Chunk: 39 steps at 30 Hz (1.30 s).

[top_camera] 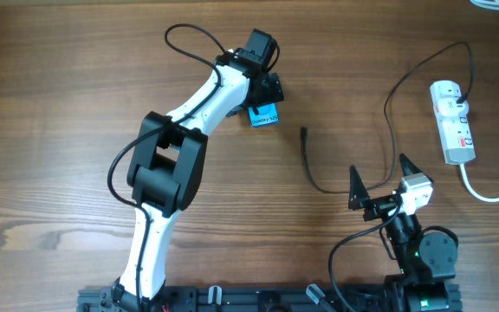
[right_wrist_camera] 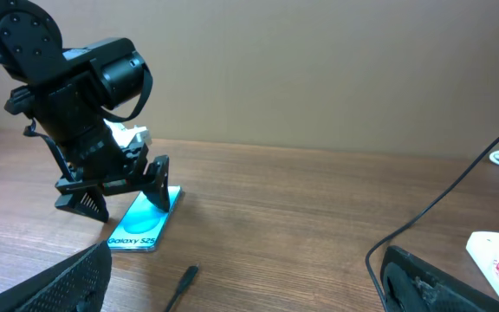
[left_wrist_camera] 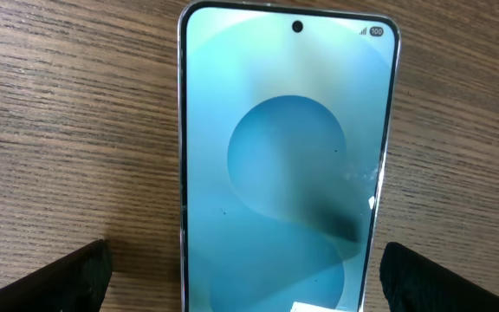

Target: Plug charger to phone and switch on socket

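Item: phone [left_wrist_camera: 284,165] – lies flat, cyan screen up, at the far centre of the table [top_camera: 59,104]; the end printed "Galaxy S25" points toward the near side.
Left gripper [left_wrist_camera: 245,273]: lowered over the phone, jaws apart, one dark finger on each side of the handset with bare wood between finger and edge (no contact seen in the left wrist view).
Item: charger [top_camera: 306,149] – thin black cable, loose on the wood to the right of the phone; it winds toward the socket at the right.
Plug tip [right_wrist_camera: 183,282]: free end, lying on the table just right of the phone and apart from it.
Item: socket [top_camera: 454,126] – white strip at the far right, small red marks on its top, a white adapter [top_camera: 447,92] seated in its far end, and a thick white cord [top_camera: 490,196] leaving its near end.
Right gripper [top_camera: 379,176]: held up at the near right, jaws spread wide, nothing between them; the cable passes close by (whether it touches cannot be told).
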Motion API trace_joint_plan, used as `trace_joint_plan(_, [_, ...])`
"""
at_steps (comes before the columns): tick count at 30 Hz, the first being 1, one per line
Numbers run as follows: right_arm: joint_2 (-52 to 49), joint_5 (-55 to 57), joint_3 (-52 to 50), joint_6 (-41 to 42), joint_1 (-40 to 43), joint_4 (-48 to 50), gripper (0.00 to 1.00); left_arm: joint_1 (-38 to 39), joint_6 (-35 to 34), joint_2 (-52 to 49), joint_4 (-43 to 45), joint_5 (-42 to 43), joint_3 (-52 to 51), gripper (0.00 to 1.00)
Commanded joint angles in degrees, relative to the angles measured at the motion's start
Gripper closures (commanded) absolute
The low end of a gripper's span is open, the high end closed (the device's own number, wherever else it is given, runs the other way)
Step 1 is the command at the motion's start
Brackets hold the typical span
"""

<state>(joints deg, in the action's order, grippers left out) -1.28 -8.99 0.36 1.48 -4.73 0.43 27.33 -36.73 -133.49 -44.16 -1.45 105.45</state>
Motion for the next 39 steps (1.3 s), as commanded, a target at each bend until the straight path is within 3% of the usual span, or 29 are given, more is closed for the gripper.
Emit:
trace_joint_plan(1, [0.26,-0.94,-0.04,0.09,-0.2,0.31,0.0,-0.07,0.5,-1.53,0.17,-0.87,-2.49,0.0])
trace_joint_plan(8, [0.26,-0.94,-0.04,0.07,-0.2,0.31,0.0,0.0,0.52,-1.53,3.21,-1.42,-2.49,0.0])
trace_joint_plan(12, [0.26,-0.94,-0.04,0.04,-0.2,0.31,0.0,0.55,0.52,-1.53,0.9,-1.42,-2.49,0.18])
trace_joint_plan(18, [0.26,-0.94,-0.04,0.07,-0.2,0.31,0.0,2.1,0.52,-1.53,-4.07,-1.44,-2.49,0.19])
trace_joint_plan(22, [0.26,-0.94,-0.04,0.07,-0.2,0.31,0.0,2.73,0.52,-1.53,-8.26,-1.42,-2.49,0.16])
trace_joint_plan(25, [0.26,-0.94,-0.04,0.09,-0.2,0.31,0.0,2.89,0.52,-1.53,-12.0,-1.44,-2.49,0.0])
trace_joint_plan(31, [0.26,-0.94,-0.04,0.07,-0.2,0.31,0.0,0.52,6.23,-1.51,-11.61,-1.22,2.64,0.01])
trace_joint_plan(39, [0.26,-0.94,-0.07,0.04,-0.2,0.31,0.0,-0.44,7.58,-3.26,2.29,-1.42,4.22,0.02])
